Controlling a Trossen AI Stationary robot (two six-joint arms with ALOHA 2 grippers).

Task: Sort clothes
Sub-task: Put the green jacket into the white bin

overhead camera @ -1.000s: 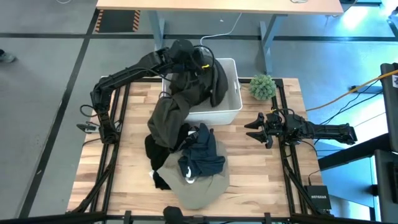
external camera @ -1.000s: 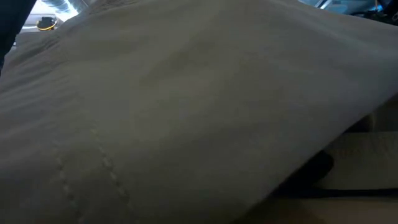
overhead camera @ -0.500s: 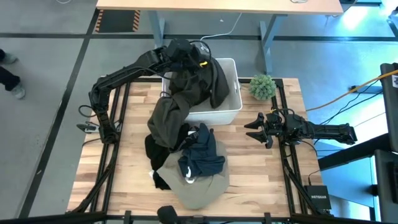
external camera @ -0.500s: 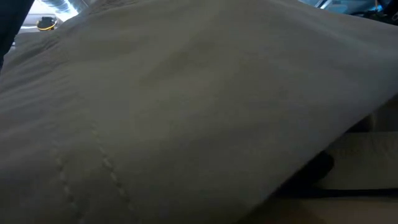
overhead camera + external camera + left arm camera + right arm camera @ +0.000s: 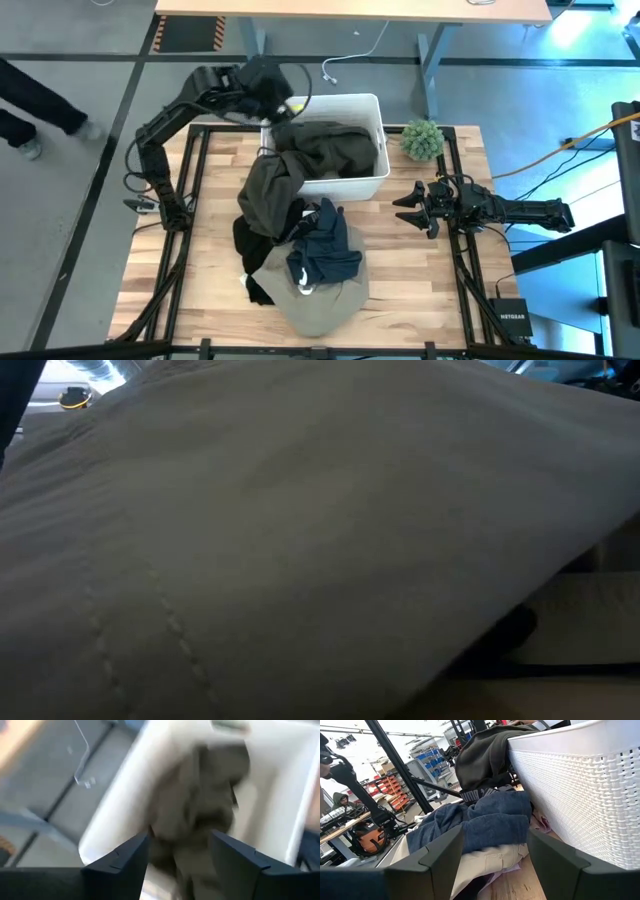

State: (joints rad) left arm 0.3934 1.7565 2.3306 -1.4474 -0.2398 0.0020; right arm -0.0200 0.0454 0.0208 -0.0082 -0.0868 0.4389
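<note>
A dark olive garment [image 5: 305,160] lies in the white bin [image 5: 372,182]; its lower part hangs over the bin's near left rim onto the table. Nearer lie a black garment [image 5: 250,245], a navy one [image 5: 325,250] and a khaki-beige one [image 5: 320,300]; the khaki cloth [image 5: 300,540] fills the low view. My left gripper [image 5: 278,100] hovers open above the bin's far left corner, looking down on the olive cloth [image 5: 200,805] with nothing between its fingers. My right gripper [image 5: 405,205] waits open at the table's right, facing the bin wall [image 5: 580,785] and the navy garment [image 5: 475,825].
A small green fuzzy plant [image 5: 422,138] stands at the bin's far right. A desk [image 5: 350,8] runs beyond the far edge. A person's legs [image 5: 40,105] pass on the floor to the left. Bare wood shows left [image 5: 205,220] and right [image 5: 410,270] of the pile.
My left gripper has let go of the olive garment and gone up and toward the table's far left corner. The garment's raised upper part has fallen into the bin; its lower part stays draped over the rim onto the table.
</note>
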